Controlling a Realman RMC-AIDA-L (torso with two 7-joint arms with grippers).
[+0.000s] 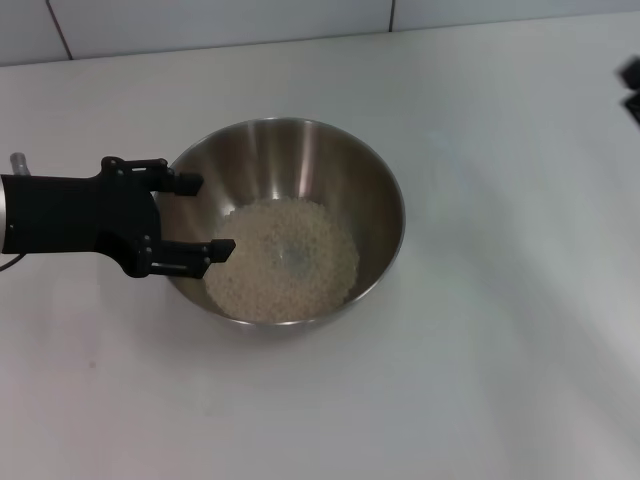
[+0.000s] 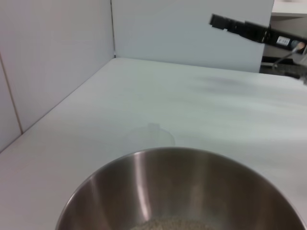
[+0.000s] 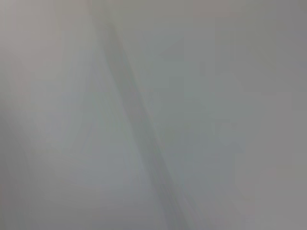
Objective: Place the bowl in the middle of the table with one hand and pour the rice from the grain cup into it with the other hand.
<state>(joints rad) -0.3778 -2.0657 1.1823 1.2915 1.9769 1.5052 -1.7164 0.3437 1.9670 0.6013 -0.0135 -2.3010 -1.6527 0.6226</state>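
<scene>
Left tool (image 1: 200, 215) level, fingers spread across bowl (image 1: 375, 195) rim above rice (image 1: 285, 260); right tool's state unclear.

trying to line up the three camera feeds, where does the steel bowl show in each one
Head view: the bowl sits mid-table with the rice inside; the left end effector straddles its rim, open.
Left wrist view: the bowl fills the lower edge, rice just visible.
Right wrist view: not in it, only a blank pale surface.
Shared landmark: the bowl's rim, in the head and left wrist views.
</scene>
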